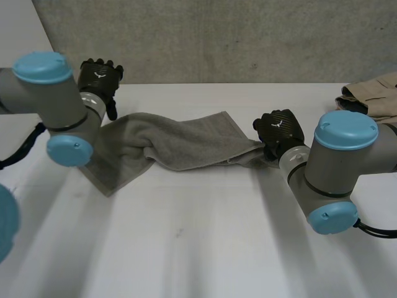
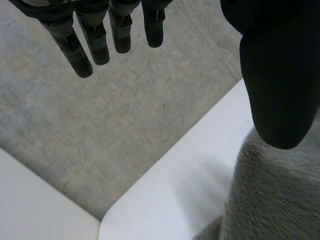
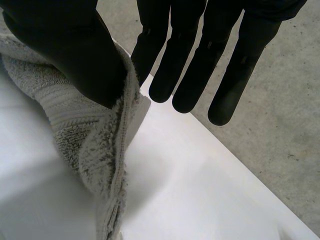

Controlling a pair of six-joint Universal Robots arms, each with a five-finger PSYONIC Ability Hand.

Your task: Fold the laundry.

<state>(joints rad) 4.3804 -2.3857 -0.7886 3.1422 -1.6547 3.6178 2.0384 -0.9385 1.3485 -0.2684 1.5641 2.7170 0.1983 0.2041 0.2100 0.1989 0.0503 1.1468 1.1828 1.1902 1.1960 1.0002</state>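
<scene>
**Where the towel [image 1: 173,143] lies twisted, a hand is near each end**

Although it stretches across the far half of the white table [image 1: 198,236], the grey towel is not flat — it is bunched and twisted near its middle. Its left part is spread wide and its right part narrows toward the right hand [image 1: 280,130]. In the right wrist view that hand's fingers [image 3: 200,60] are straight. The towel's end is caught between the thumb and the nearest finger, with folded cloth running along the thumb's inner side.

The left hand [image 1: 99,77] is at the towel's far left corner, by the table's far edge. Its own wrist view shows straight fingers [image 2: 95,40] spread well apart from the thumb, holding nothing — whether the thumb's tip touches the towel cannot be told.

A beige garment [image 1: 372,93] lies crumpled at the table's far right corner, well apart from the towel.
</scene>
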